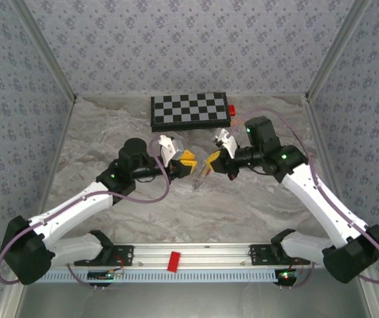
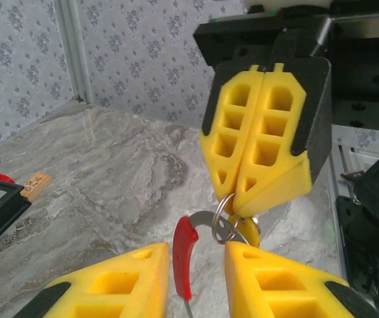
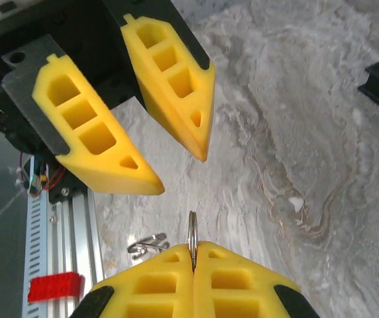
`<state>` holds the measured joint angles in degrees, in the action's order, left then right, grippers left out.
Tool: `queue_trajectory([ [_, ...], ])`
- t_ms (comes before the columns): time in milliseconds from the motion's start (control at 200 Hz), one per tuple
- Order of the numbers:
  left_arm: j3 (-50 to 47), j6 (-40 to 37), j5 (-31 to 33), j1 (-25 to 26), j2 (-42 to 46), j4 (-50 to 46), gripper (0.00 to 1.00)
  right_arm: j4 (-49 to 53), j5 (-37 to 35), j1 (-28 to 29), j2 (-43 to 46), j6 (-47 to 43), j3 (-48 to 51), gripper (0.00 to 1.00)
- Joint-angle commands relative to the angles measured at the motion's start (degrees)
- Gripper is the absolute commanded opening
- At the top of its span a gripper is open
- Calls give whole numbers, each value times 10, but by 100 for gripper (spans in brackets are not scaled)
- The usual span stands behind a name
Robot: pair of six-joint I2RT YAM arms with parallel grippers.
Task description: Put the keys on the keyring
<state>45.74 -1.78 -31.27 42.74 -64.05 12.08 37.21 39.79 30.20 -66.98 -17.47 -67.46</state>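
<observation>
- The left gripper [image 2: 197, 246] stands with its yellow foam fingers [image 2: 110, 285] apart. The red section of the thin grey keyring loop with a short red rim section [image 2: 184, 255] sits upright in the gap, close to the finger at 9 o'clock. Whether they touch cannot be told.
- The right gripper [image 3: 193, 246] is clamped closed on a small round steel split ring [image 3: 192, 233], seen edge-on and sticking out past its tips.
- From the left wrist, the right gripper's tips [image 2: 239, 199] pinch that split ring [image 2: 224, 222]. The keyring's grey wire curves from the red section toward it, and how the two are linked is hard to make out.
- A tiny yellow-orange key piece [image 2: 249, 232] peeks out at 5 o'clock of the split ring, half hidden by the foam.
- The keyring's lower wire is cut off by the bottom edge of the left wrist view.
- A small bent grey wire shape [image 3: 146, 244] shows at 9 o'clock of the right fingertips. I cannot tell whether it is lying or hanging.
- From overhead, both grippers [image 1: 188, 162] [image 1: 213, 162] meet tip to tip mid-table, and anything between them is too small to read.
- The black-framed chessboard [image 1: 189, 109] lies at 12 o'clock, well apart.
- The grey marble tabletop [image 1: 103, 139] is bare at 9, 3 and 6 o'clock, up to the aluminium rail [image 1: 229, 255].
</observation>
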Motion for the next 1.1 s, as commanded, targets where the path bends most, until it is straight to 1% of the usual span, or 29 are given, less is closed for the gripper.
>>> queue_trajectory([
  [0, 26, -46, -34, -5, 2, -43, 28, 101, -37, 15, -16, -58, -45, 0],
  [145, 37, -58, -52, -4, -16, -65, 28, 109, -55, 30, -28, -69, -53, 0],
  [410, 41, -51, -75, -3, -37, -57, 29, 107, -61, 44, -41, -74, -58, 0],
  [555, 48, -48, -96, -2, -47, -58, 29, 101, -58, 49, -42, -73, -57, 0],
  [790, 55, -44, -102, 1, -61, -60, 28, 97, -53, 57, -42, -72, -57, 0],
  [910, 55, -43, -108, 3, -66, -56, 25, 95, -53, 61, -40, -70, -57, 0],
  [1094, 64, -51, -125, 4, -73, -75, 25, 89, -51, 61, -34, -68, -55, 0],
])
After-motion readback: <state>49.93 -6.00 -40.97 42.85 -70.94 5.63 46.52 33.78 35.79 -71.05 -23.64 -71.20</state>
